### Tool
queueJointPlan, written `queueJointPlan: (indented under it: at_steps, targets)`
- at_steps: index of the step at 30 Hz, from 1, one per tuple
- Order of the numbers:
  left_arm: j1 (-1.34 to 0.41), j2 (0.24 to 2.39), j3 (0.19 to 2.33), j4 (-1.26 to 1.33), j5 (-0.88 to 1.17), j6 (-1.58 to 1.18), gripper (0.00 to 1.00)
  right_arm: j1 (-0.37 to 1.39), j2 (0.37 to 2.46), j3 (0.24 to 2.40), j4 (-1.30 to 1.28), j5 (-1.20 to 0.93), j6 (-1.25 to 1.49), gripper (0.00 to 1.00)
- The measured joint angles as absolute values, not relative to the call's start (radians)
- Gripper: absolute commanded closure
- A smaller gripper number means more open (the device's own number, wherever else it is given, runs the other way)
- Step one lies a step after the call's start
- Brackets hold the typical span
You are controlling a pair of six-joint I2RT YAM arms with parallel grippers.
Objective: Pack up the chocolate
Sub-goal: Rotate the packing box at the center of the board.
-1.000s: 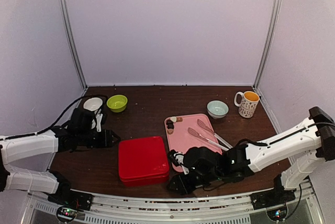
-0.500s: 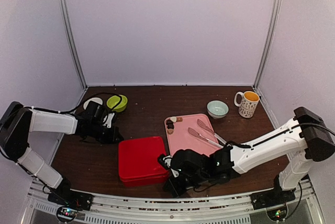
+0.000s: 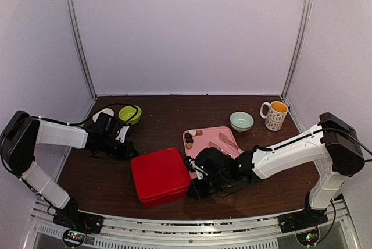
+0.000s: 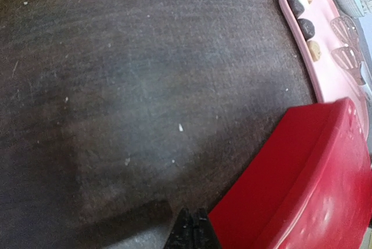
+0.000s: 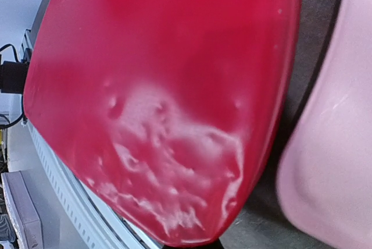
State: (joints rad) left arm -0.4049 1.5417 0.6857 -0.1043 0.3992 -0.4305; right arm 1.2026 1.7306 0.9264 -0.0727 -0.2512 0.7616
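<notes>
The chocolate (image 3: 189, 138) is a few small dark and light brown pieces at the far left corner of the pink tray (image 3: 210, 134); the left wrist view shows these chocolate pieces (image 4: 306, 27) in a row on the tray's rim (image 4: 325, 80). A red box (image 3: 160, 176) lies shut between the arms. My left gripper (image 3: 131, 152) is shut and empty, its tip (image 4: 192, 233) on the table beside the red box (image 4: 302, 185). My right gripper (image 3: 191, 190) is shut at the box's near right corner, and its fingers are right beside the red box (image 5: 163, 86).
A green bowl (image 3: 131, 114) and a white bowl (image 3: 103, 113) stand far left behind my left arm. A pale blue bowl (image 3: 241, 121) and a patterned mug (image 3: 274, 115) stand far right. Metal tongs (image 3: 228, 141) lie on the pink tray, partly hidden by my right arm.
Both grippers have shut. My left arm came down beside the box's far left corner. My right gripper slid forward to the near right corner, and the box turned slightly.
</notes>
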Motion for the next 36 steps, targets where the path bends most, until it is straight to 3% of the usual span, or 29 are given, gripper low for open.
queueJointPlan:
  at_steps: [10, 22, 31, 36]
  targets:
    - [-0.405, 1.342, 0.512, -0.117, 0.412, -0.478, 0.99, 1.067, 1.757, 0.955, -0.102, -0.261, 0.683, 1.0]
    - [-0.454, 1.18, 0.35, -0.111, 0.477, -0.621, 0.98, 0.958, 1.913, 1.222, -0.17, -0.239, 0.561, 1.0]
    - [-0.461, 0.969, 0.339, -0.204, 0.371, -0.677, 1.0, 0.915, 1.869, 1.176, -0.191, -0.217, 0.544, 0.79]
    - [-0.443, 0.894, 0.376, -0.267, 0.314, -0.677, 0.83, 0.914, 1.765, 1.119, -0.17, -0.227, 0.574, 0.64]
